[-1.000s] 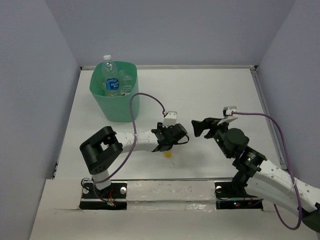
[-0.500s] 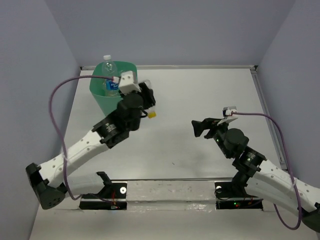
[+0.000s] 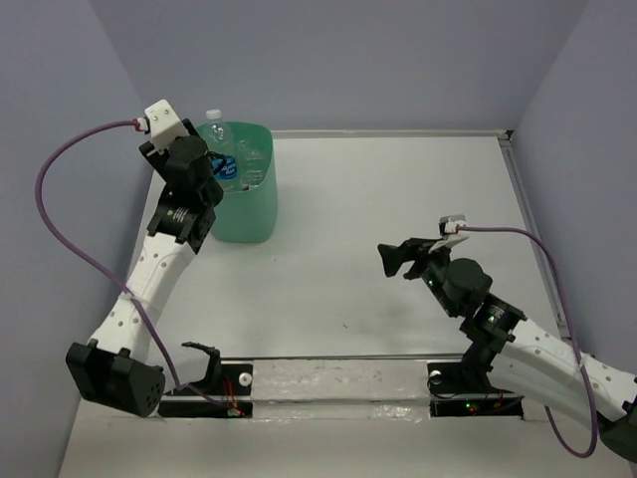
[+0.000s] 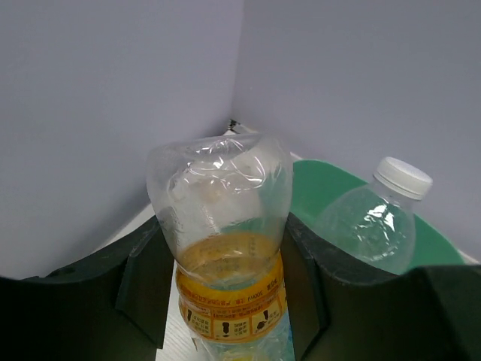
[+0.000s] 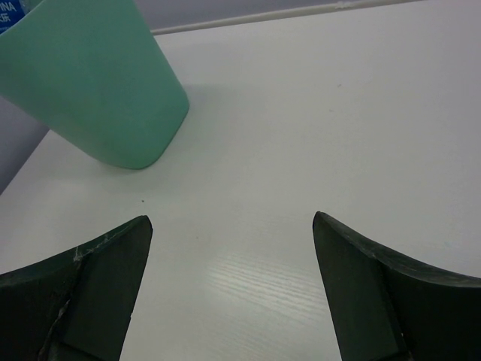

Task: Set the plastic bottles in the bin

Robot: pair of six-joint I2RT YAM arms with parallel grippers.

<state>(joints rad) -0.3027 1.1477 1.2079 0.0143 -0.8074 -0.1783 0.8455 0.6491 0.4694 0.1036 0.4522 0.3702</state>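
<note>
The bin (image 3: 249, 214) stands upright in the far-left corner of the table (image 3: 398, 179), hard by the left wall (image 3: 70, 149). A capped bottle (image 4: 372, 222), clear with a white cap, already leans inside it, top poking above the rim.

Now your left gripper (image 4: 225, 282): it's up at the bin's left edge, and its fingers (image 4: 146, 278) are clamped tight on a crumpled bottle (image 4: 222, 195). That one is clear plastic with a yellow label, gripped around the label band, crushed end up. From the left wrist, the green rim shows just behind it and to its right. From above, the arm hides the crumpled bottle, so you can't tell whether it hangs over the opening.

Over on your right, the right gripper (image 5: 231, 222) sits well away from the bin, raised over bare table and pointed toward it. Its jaws are spread wide with nothing between them.
</note>
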